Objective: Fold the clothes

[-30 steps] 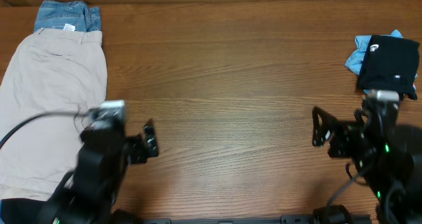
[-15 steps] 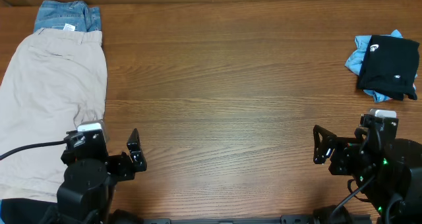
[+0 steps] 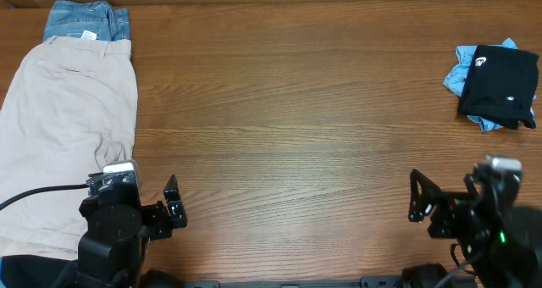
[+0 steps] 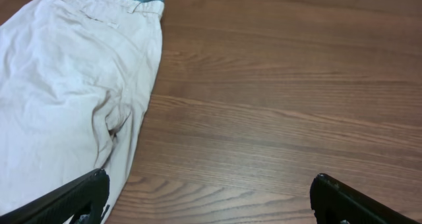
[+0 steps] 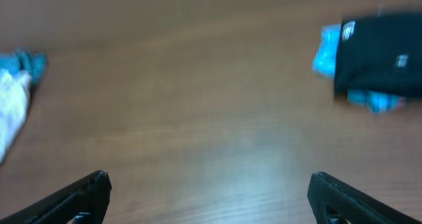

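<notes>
Surface (image 3: 322, 110): brown wood grain, filling every view.
Beige shorts (image 3: 68, 127): spread flat along the left edge of the overhead frame, running from the upper left toward the lower left, with soft creases near the lower right edge.
Blue denim (image 3: 85, 21): upper left corner of the overhead frame. Its lower part lies under the top end of the shorts, and a white tag (image 3: 87, 36) shows where the two meet.
Black T-shirt (image 3: 501, 85): a compact bundle at the upper right of the overhead frame, with a small white logo (image 3: 481, 62) near its top left corner.
Light-blue tee (image 3: 457, 76): crumpled beneath the black T-shirt, showing along its left side and lower edge.
Left pincer (image 3: 174, 207): lower left of the overhead frame, jaws spread fully wide and holding nothing. It hangs over the right edge of the shorts. In the left wrist view one fingertip sits by the cloth's edge, but it does not touch the cloth.
Right pincer (image 3: 417, 199): lower right of the overhead frame, jaws fully wide apart and empty. It is over bare wood, well apart from the black T-shirt above it.
Right wrist view: blurred, with the dark bundle and its blue fringe at the upper right.
</notes>
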